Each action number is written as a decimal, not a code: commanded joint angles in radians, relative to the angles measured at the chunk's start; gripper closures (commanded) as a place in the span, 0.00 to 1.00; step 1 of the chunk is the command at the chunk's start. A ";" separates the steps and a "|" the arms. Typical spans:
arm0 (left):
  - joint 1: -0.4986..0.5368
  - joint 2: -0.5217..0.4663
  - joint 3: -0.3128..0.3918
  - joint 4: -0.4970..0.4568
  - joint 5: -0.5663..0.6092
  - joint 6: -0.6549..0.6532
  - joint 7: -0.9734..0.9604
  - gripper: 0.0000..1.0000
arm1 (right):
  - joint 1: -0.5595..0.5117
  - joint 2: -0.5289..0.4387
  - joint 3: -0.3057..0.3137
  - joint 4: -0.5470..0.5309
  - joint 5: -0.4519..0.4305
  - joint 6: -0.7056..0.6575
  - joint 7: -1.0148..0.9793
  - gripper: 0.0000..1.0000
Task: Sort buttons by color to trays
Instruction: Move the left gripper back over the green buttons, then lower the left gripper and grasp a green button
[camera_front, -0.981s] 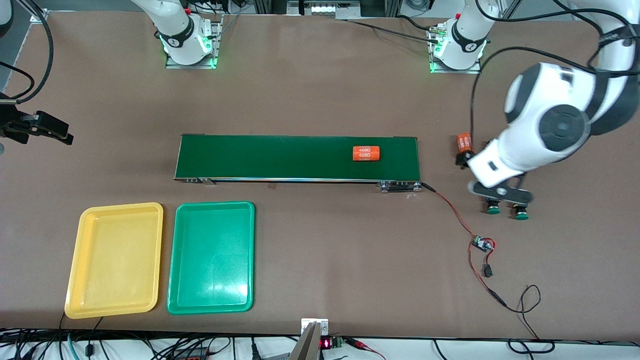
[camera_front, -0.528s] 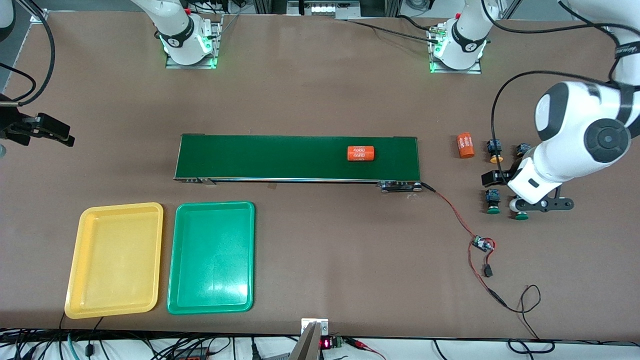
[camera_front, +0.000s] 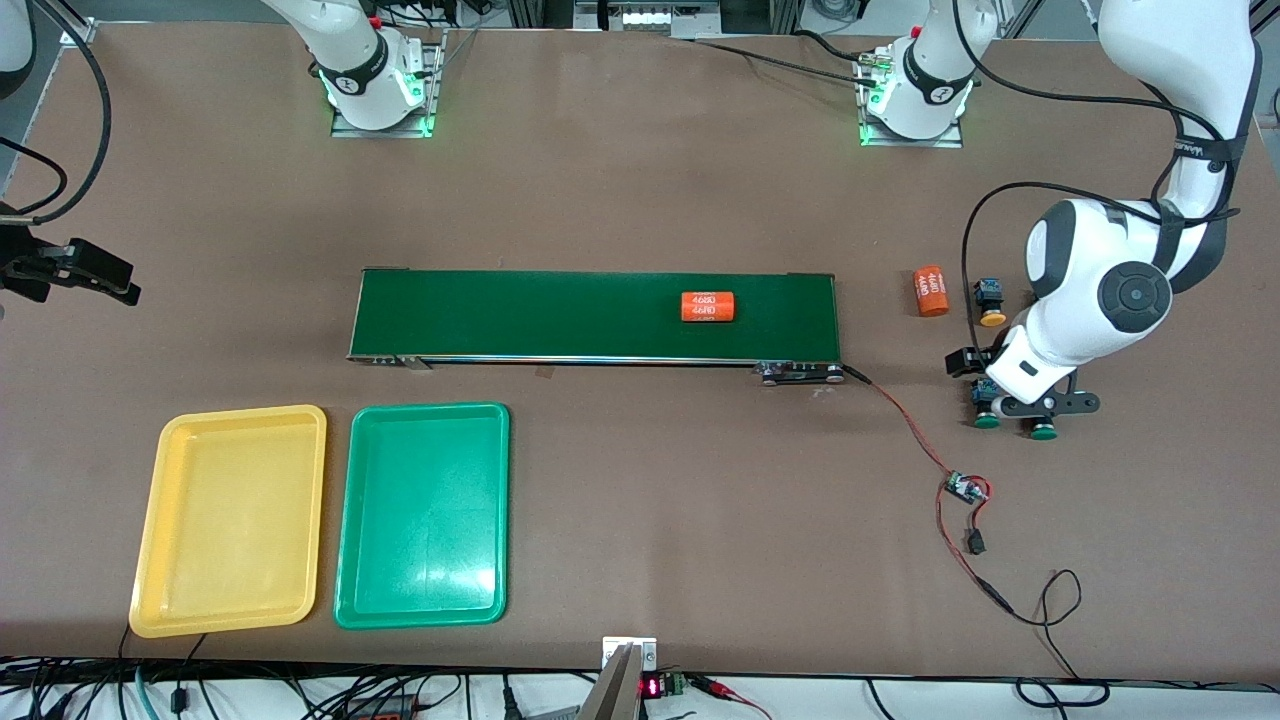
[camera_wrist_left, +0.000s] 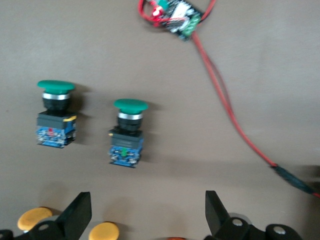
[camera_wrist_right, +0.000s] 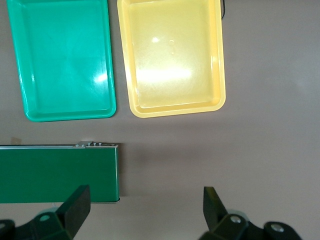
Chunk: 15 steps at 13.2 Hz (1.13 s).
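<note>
Left gripper (camera_wrist_left: 145, 215) gaping, empty, over 2 green-capped buttons (camera_wrist_left: 127, 132); right gripper (camera_wrist_right: 145, 212) likewise.

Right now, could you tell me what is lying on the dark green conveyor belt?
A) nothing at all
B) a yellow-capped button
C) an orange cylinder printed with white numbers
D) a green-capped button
C: one orange cylinder with white numbers lies on the conveyor belt, toward the left arm's end, while the green-capped buttons sit on the bare table under the open left claw.
</note>
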 joint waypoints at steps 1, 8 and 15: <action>-0.008 0.031 0.027 -0.026 0.022 0.084 0.022 0.00 | 0.004 -0.008 0.005 0.000 -0.010 -0.004 0.001 0.00; 0.025 0.157 0.027 -0.038 0.021 0.261 0.088 0.00 | 0.001 -0.011 0.005 -0.002 -0.010 -0.028 -0.013 0.00; 0.025 0.174 0.037 -0.029 0.019 0.283 0.083 0.64 | 0.009 -0.014 0.011 0.000 -0.013 -0.030 -0.010 0.00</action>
